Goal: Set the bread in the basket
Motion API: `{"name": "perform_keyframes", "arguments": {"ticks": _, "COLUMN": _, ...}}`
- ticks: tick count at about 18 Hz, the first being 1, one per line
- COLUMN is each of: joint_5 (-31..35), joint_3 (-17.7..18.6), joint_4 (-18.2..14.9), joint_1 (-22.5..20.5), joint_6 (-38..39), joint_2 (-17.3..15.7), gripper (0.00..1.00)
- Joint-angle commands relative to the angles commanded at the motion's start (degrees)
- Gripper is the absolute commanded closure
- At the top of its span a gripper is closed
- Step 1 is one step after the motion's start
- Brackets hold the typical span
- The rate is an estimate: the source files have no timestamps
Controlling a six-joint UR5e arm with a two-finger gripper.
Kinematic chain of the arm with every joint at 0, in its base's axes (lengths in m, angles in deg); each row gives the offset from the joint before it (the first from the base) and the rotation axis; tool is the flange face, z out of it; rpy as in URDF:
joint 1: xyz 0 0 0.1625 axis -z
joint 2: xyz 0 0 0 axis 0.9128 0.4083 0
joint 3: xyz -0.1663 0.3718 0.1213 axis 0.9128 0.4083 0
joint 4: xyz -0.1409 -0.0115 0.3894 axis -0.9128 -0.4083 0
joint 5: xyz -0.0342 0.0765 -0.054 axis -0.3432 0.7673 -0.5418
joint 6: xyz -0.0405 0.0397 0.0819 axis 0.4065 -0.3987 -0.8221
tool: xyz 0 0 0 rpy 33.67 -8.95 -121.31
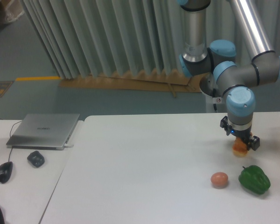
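Observation:
A small golden-orange bread (239,149) lies on the white table at the right, with my gripper (241,145) open above it. The gripper's black fingers hide the loaf's upper part. The basket is out of view, unless the thin tan sliver at the right edge belongs to it; I cannot tell.
A green pepper (254,179) and a pinkish-brown egg-like ball (219,179) lie on the table (144,177) in front of the gripper. On the left desk sit a closed laptop (44,130), a dark small device (36,158) and a black mouse (4,171).

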Motion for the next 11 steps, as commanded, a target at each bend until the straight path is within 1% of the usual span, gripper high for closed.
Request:
{"name": "perform_keyframes", "arguments": {"ticks": 1, "joint_5": 0.35, "joint_3": 0.00, "joint_4": 0.00, "joint_1": 0.00, "joint_6": 0.00, "joint_2": 0.00, "gripper": 0.09}}
{"name": "perform_keyframes", "arguments": {"ticks": 2, "joint_5": 0.61, "joint_3": -0.09, "joint_4": 0.00, "joint_1": 0.00, "joint_6": -0.09, "joint_2": 0.00, "gripper": 0.22}}
{"name": "perform_keyframes", "arguments": {"ticks": 5, "joint_5": 0.62, "joint_3": -0.26, "joint_4": 0.00, "joint_1": 0.00, "joint_6": -0.09, "joint_2": 0.00, "gripper": 0.43}}
{"name": "perform_keyframes", "arguments": {"ticks": 6, "joint_5": 0.62, "joint_3": -0.96, "joint_4": -0.09, "joint_1": -0.09, "joint_6": -0.17, "joint_2": -0.09, "gripper": 0.50}}
{"name": "perform_keyframes", "arguments": {"ticks": 7, "joint_5": 0.79, "joint_3": -0.97, "joint_4": -0.09, "joint_1": 0.00, "joint_6": -0.09, "joint_2": 0.00, "gripper": 0.56}}
{"name": "perform_keyframes", "arguments": {"ticks": 9, "joint_5": 0.62, "joint_3": -0.97, "joint_4": -0.18, "joint_1": 0.00, "joint_6": -0.09, "joint_2": 0.00, "gripper": 0.56}}
{"name": "perform_keyframes", "arguments": {"ticks": 10, "joint_5": 0.70, "joint_3": -1.05, "joint_4": -0.18, "joint_1": 0.00, "joint_6": -0.09, "joint_2": 0.00, "gripper": 0.58}}
{"name": "perform_keyframes", "arguments": {"ticks": 11, "joint_5": 0.62, "joint_3": -1.23, "joint_4": -0.18, "joint_1": 0.00, "joint_6": 0.00, "joint_2": 0.00, "gripper": 0.65}}
